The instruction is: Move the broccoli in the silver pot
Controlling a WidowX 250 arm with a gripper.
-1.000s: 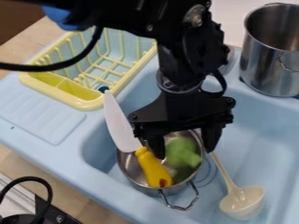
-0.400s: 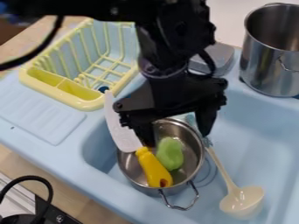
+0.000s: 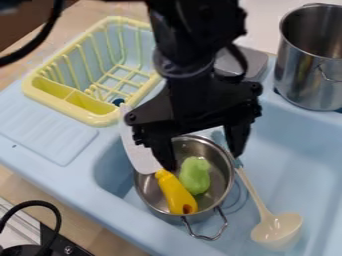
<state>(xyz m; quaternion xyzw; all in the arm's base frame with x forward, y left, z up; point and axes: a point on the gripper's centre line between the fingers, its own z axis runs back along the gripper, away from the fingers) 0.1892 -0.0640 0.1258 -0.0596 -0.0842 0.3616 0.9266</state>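
My gripper (image 3: 204,161) hangs over the upper part of the small silver pot, open, its two fingers spread wide with nothing held between them. Inside the silver pot (image 3: 153,192), which stands in the sink, lies the green broccoli (image 3: 194,176), resting against the pot's bottom. Beside the broccoli on its left is the yellow handle of a knife (image 3: 175,192); the white blade leans out over the pot's upper left rim, partly behind the gripper's left finger.
A cream ladle (image 3: 277,231) lies in the sink (image 3: 300,150) right of the pot. The yellow dish rack (image 3: 100,116) stands at upper left, a tall steel pot (image 3: 310,75) at upper right. A grey box (image 3: 252,62) sits behind the arm.
The gripper has moved up and slightly left, away from the broccoli, and its fingers have spread. The broccoli now lies free in the pot, apart from the gripper.
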